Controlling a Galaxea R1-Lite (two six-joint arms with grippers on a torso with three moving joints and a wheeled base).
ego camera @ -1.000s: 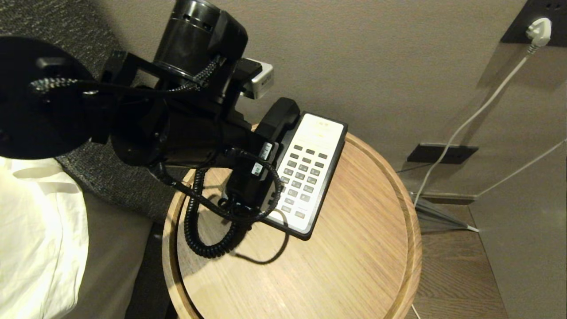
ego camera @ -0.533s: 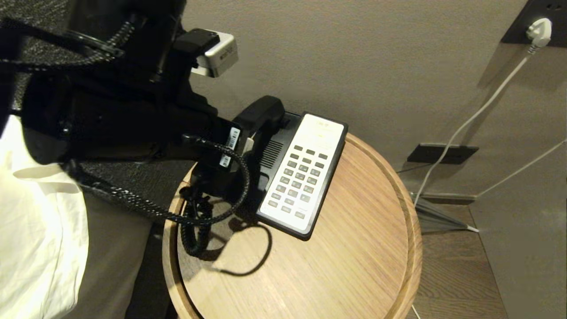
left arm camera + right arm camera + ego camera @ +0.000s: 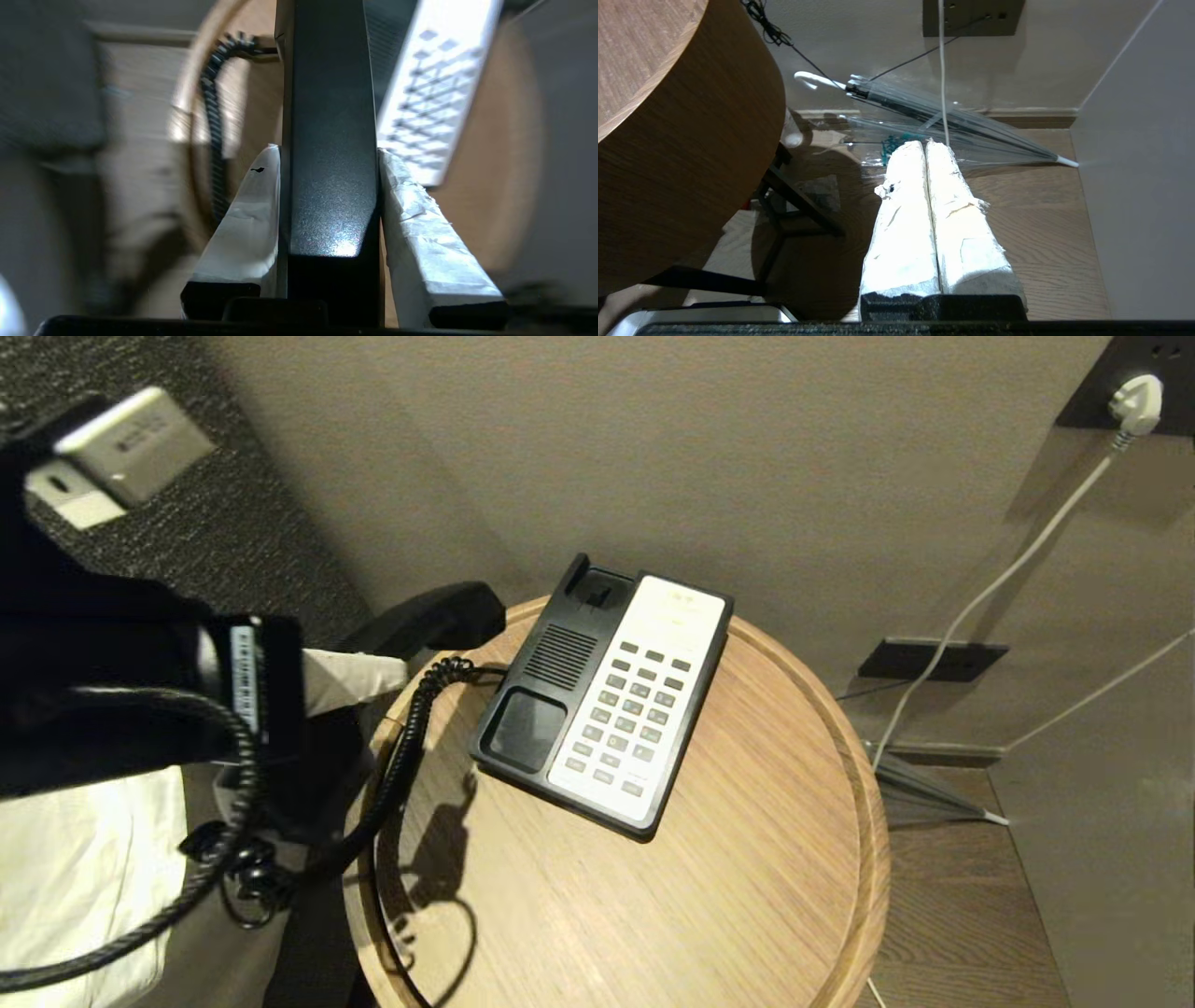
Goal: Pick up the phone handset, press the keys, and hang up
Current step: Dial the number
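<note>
The left claw (image 3: 329, 158) reaches in from the left edge of the head view, its white-wrapped fingers (image 3: 247, 224) clamped on something dark. The right claw (image 3: 927, 144) hangs low, its fingers pressed together, empty.

light: warm and dim, falling from the upper left
shadows: dark, sharp-edged ones on the counter (image 3: 653, 896) beside the coiled cord (image 3: 411, 728)
glare: bright spot on the phone handset (image 3: 331, 186); right tool (image 3: 927, 144) padding washed out white
blur: left wrist view smeared all around the handset; the phone base (image 3: 607, 700) sharp in the head view
</note>
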